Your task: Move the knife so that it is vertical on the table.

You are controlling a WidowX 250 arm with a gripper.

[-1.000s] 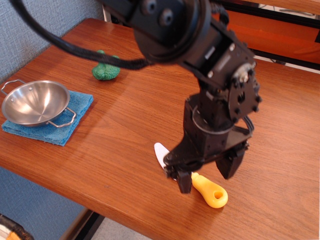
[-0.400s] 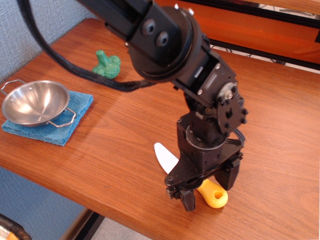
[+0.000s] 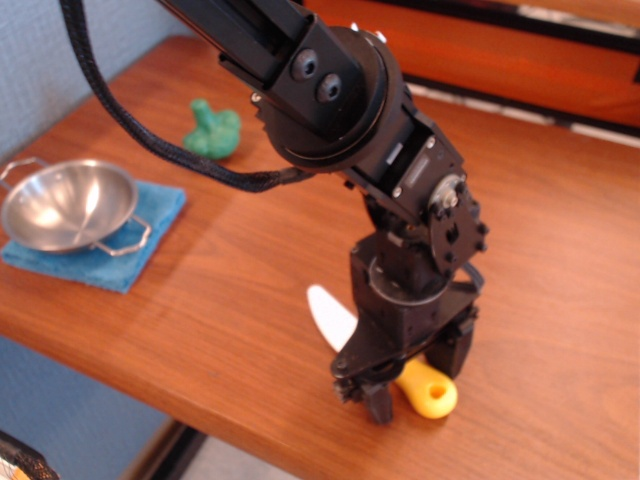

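Looking down the arm, I see my gripper (image 3: 412, 375) low over the front part of the table (image 3: 250, 250), its two black fingers (image 3: 379, 401) spread to either side of the knife (image 3: 395, 350). One finger sits on the near side of the handle and the other on the far side, with the yellow handle showing in the gap; the jaws stand apart rather than closed tight, and I cannot tell whether the pads actually touch the plastic.

That knife lies flat on the wood near the front edge, running on a diagonal: its pale white blade points up and to the left of the picture, and the chunky yellow end with the hole pokes out lower right of the fingers. The middle of it is hidden under the gripper body.

Well apart to the left, a small steel pan (image 3: 68, 205) with two loop handles rests on a blue cloth (image 3: 130, 250). Farther back on the table sits a green toy vegetable (image 3: 214, 130), slightly blurred. A black cable (image 3: 150, 150) loops down from the arm above the wood.
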